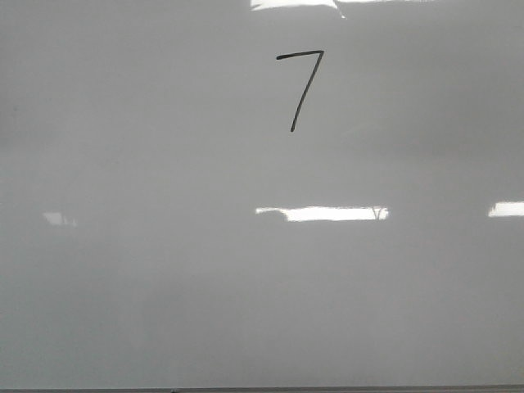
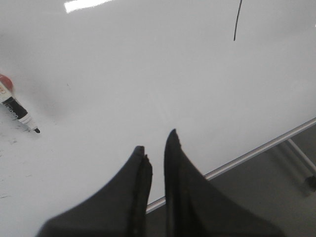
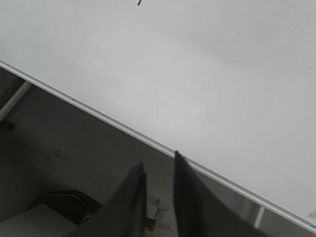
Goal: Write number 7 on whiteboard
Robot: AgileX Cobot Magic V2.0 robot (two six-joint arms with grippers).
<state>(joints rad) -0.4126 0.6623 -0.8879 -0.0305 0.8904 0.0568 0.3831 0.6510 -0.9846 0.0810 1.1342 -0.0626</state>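
The whiteboard (image 1: 164,286) fills the front view, glossy pale grey. The number 7 (image 1: 299,86) is drawn on it in thin black line, upper middle. No gripper shows in the front view. In the left wrist view my left gripper (image 2: 156,140) hangs over the board's near edge (image 2: 256,150), jaws nearly together with only a narrow slit and nothing between them. The lower stem of the 7 (image 2: 237,22) shows far from it. A marker (image 2: 19,112) lies on the board, apart from the gripper. My right gripper (image 3: 158,159) is off the board edge (image 3: 123,129) over the floor, jaws close together and empty.
Bright rectangular light reflections (image 1: 323,214) lie on the board. Below the board's metal edge are the grey floor and a frame leg (image 2: 301,158). A dark object (image 3: 64,205) and small debris sit on the floor under the right gripper.
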